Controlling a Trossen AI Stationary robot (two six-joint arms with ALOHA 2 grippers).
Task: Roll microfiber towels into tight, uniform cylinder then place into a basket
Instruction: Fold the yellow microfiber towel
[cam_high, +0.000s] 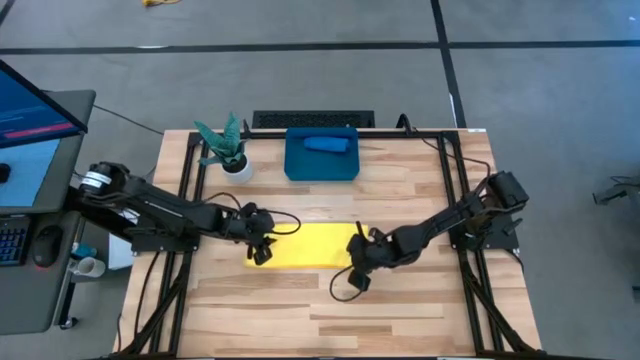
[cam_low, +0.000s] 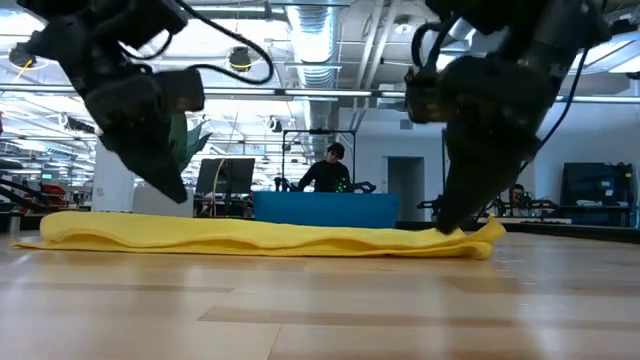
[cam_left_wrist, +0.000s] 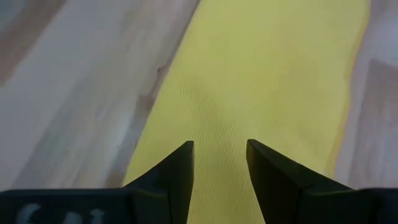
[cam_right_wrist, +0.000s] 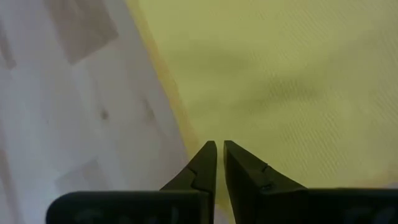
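No readable text, brands or labels anywhere; monitor (cam_high: 30, 130) at the far left has content too small to read. Yellow towel (cam_high: 305, 246) lies flat as a long strip mid-table, folded, not rolled; in low view it's a thin flat band across the wood w/ a slight bump at one end. Left arm comes in from the left edge, reaching low across the table; left gripper (cam_high: 262, 247) sits over the towel's left end, angled down. Left wrist view: fingers (cam_left_wrist: 174, 177) apart w/ a clear gap, yellow cloth under them, nothing between them, so jaws open. Right arm comes in from the right side, elbow bent, wrist pitched down; right gripper (cam_high: 357, 250) at the towel's right end near the edge. Right wrist view: fingertips (cam_right_wrist: 208, 158) nearly together, only a thin slit, tips right at the towel's edge where it meets the table (cam_right_wrist: 74, 124); can't tell if cloth is pinched. Blue towel (cam_high: 326, 143) already in the basket (cam_high: 300, 168), far side of the table, looks rolled. Potted plant (cam_high: 228, 150) just left of the basket. Person (cam_low: 328, 170) in the background in low view.
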